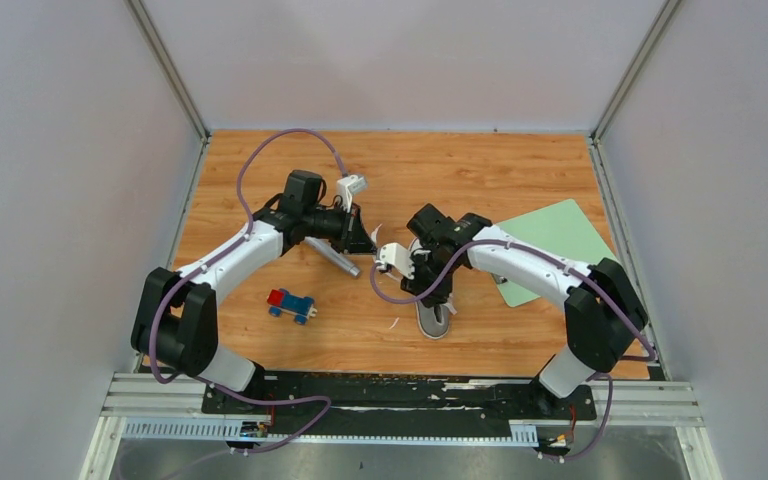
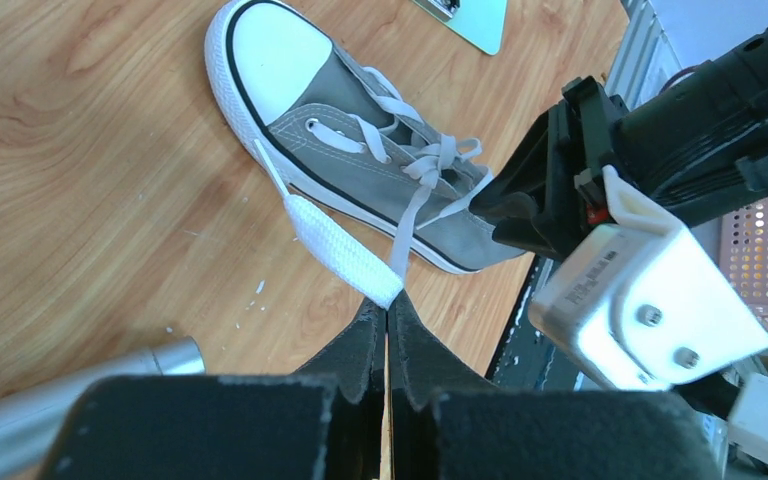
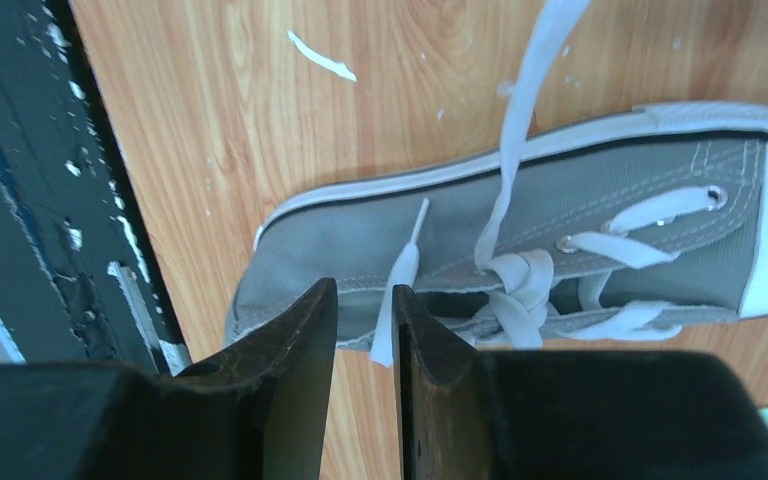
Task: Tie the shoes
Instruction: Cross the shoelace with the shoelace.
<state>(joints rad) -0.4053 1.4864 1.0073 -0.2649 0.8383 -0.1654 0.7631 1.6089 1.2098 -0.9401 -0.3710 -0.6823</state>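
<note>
Top view: the grey sneaker [image 1: 433, 320] lies on the wooden table [image 1: 520, 170] at 6 o'clock of the right gripper [image 1: 428, 298]. The left gripper [image 1: 365, 237] is at its 10 o'clock and a toy car [image 1: 290, 304] at its 9 o'clock.

Left wrist view: the left gripper is clenched on a white lace [image 2: 330, 235] that runs toward 11 o'clock to the sneaker's toe cap [image 2: 270, 50].

Right wrist view: the right gripper's fingers [image 3: 300, 340] stand narrowly apart with a lace end [image 3: 397, 290] in the gap. I cannot tell whether it is pinched. The toe points to 3 o'clock.
</note>
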